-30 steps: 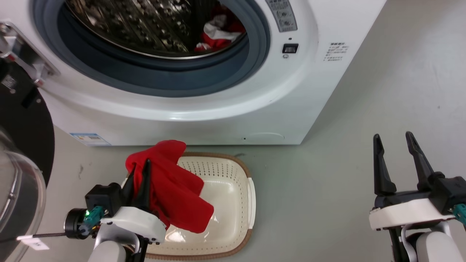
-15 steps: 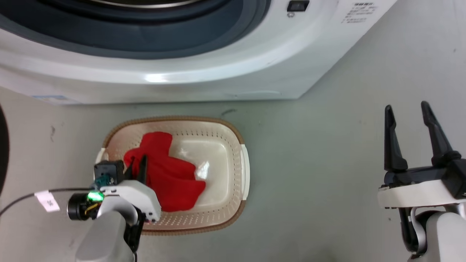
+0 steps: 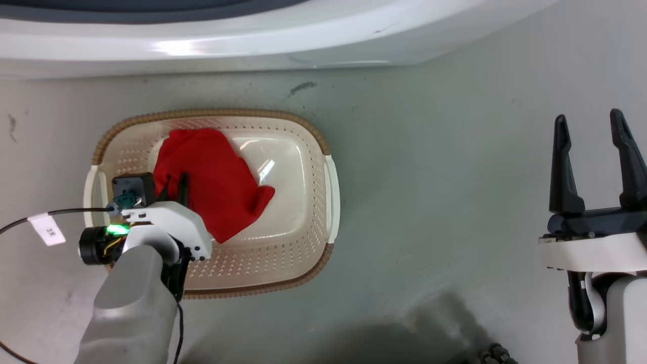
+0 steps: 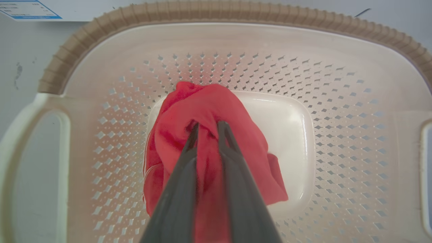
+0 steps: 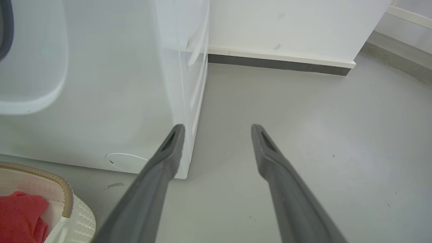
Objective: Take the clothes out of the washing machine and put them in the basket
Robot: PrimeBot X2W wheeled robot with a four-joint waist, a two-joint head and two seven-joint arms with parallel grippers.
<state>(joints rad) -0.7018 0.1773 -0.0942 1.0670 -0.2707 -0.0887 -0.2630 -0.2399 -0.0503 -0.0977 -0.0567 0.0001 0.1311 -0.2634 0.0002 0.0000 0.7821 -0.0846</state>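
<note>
**One red garment in the basket, not yet let go**

The left hand (image 4: 207,126) is closed on a red garment (image 3: 212,182), its two fingers pinching a fold near the top of the bundle. The garment is inside the basket (image 3: 283,242) and appears to rest on the left half of the bottom, with its far edge against the perforated wall. The right half of the bottom is bare. The basket stands on the floor (image 3: 429,177) just in front of the washer (image 3: 252,45), whose white front runs along the far edge of the head view. The right hand (image 3: 589,119) hangs open and empty over the floor, well to the right of the basket, with its fingers pointing toward the washer's right corner.

This garment's trip looks all but done: what is left is to let go and lift clear. The task speaks of clothes, so a reach into the drum probably follows. What the drum holds cannot be told here.
</note>
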